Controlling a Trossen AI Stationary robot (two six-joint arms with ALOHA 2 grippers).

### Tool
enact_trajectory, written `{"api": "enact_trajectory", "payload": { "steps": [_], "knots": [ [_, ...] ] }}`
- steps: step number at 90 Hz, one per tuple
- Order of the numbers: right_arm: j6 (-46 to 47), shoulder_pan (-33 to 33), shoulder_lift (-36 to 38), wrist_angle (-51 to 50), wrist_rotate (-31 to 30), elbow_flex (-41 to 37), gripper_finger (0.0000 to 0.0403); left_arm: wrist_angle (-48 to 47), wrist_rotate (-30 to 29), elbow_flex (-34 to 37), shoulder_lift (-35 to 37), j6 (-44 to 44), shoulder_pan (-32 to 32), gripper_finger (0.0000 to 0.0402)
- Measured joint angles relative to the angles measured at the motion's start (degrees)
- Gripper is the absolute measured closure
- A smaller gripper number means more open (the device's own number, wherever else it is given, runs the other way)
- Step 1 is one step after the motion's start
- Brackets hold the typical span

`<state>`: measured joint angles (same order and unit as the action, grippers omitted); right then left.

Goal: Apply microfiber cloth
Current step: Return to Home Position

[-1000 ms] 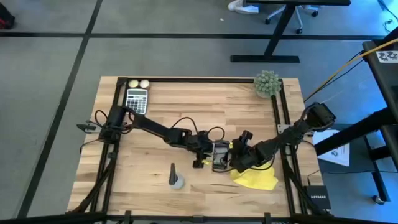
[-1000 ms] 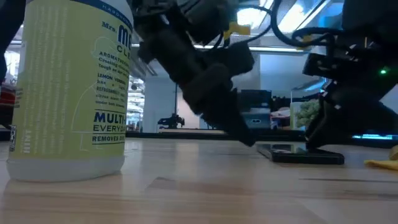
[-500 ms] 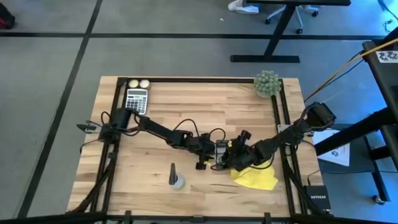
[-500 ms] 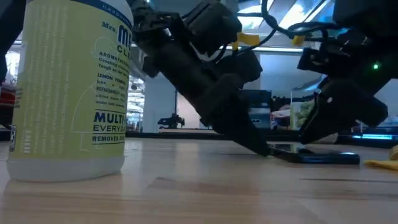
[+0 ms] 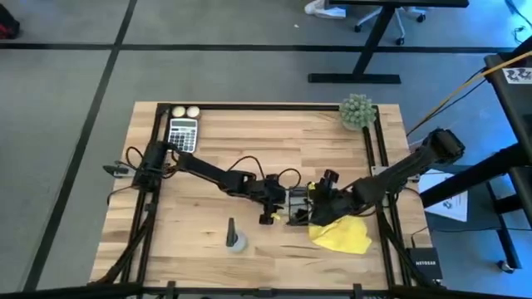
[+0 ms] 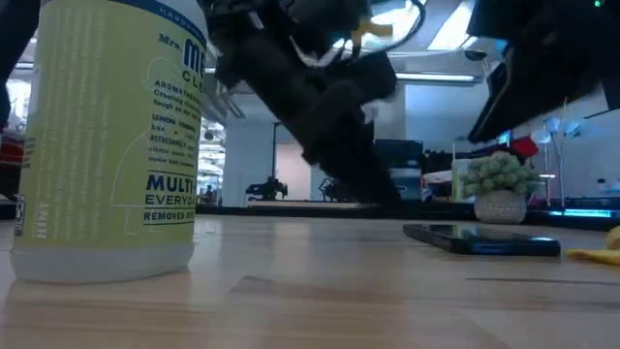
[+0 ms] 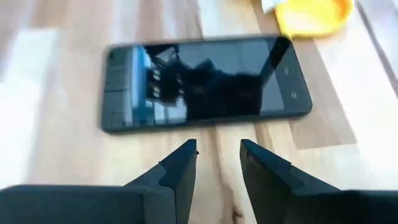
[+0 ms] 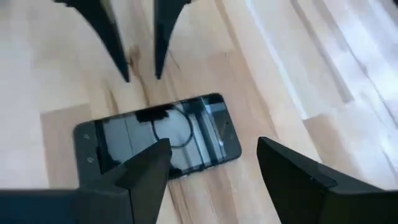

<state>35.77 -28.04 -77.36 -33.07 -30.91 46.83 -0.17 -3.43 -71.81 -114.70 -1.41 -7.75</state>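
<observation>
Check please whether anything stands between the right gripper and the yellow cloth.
Nothing visible does. The yellow cloth lies just beside the right gripper, whose fingers are open and empty above the black phone.

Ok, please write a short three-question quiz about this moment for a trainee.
1. True or false: the phone lies flat on the table, and no gripper touches it.
2. Where is the yellow cloth? A: on the phone. B: on the table beside the phone. C: hanging off the table edge.
3. Which is open wider, the left gripper or the right gripper?
Key: 1 true; 2 B; 3 the right gripper.
</observation>
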Motion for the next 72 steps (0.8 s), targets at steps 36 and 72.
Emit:
{"api": "enact_trajectory", "payload": {
  "steps": [36,72],
  "knots": [
    [-9.45,4.11,6.78,0.06,3.41,-0.12,0.0178,-7.80,-3.64,2.32,15.23,-0.95,0.55,0.0311],
    [-16.99,14.35,15.32,9.91,12.78,-10.02,0.0197,-6.98,-0.59,16.87,29.71,1.22,8.46,0.0369]
  ]
}}
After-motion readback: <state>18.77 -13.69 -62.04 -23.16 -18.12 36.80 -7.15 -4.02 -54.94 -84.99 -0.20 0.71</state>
